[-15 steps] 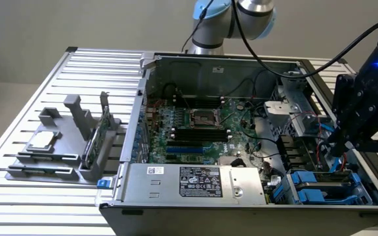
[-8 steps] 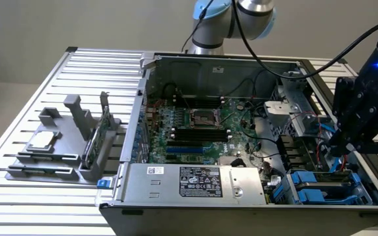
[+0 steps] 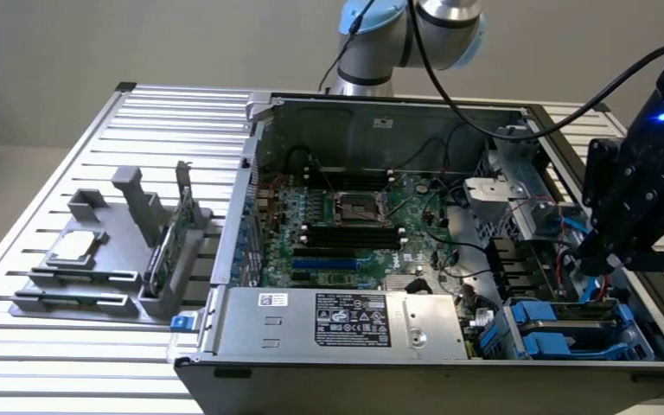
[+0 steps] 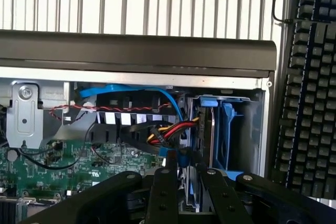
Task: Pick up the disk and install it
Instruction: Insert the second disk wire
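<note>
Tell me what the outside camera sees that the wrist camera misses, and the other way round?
Outside camera alone: the grey rack beside the case, holding a chip and a green card, plus the labelled power supply and the arm's base.

Wrist camera alone: a black keyboard next to the case, and a bundle of red, yellow and black wires.

Both: the open case, its green board, the blue drive bay and the hand hanging over that bay.
</note>
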Controlling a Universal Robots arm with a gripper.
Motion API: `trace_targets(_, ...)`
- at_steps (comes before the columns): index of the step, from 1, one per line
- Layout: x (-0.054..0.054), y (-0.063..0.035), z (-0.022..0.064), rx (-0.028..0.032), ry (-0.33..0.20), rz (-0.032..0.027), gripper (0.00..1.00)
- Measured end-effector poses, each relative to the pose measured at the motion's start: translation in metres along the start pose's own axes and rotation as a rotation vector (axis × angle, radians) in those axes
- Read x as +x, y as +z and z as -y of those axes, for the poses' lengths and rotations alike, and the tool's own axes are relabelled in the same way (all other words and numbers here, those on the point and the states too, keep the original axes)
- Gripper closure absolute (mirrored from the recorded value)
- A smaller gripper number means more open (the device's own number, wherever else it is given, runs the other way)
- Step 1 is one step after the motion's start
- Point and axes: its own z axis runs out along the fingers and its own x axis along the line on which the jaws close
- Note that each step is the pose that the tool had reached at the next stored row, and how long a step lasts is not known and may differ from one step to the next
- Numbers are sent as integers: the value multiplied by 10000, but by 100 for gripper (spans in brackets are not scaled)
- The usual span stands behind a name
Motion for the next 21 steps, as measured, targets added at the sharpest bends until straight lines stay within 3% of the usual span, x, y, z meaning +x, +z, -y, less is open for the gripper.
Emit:
trace_targets(6, 11, 30, -3, 2, -4, 54, 75)
trace_targets(8, 12, 30, -3, 3, -4, 64, 77)
trace_targets(9, 13, 30, -3, 2, -4, 67, 83)
trace_targets(13, 13, 31, -1, 2, -5, 71, 83)
trace_targets(18, 16, 27, 88, 2, -5, 70, 83)
trace_targets(21, 7, 44, 90, -18, -6, 69, 83)
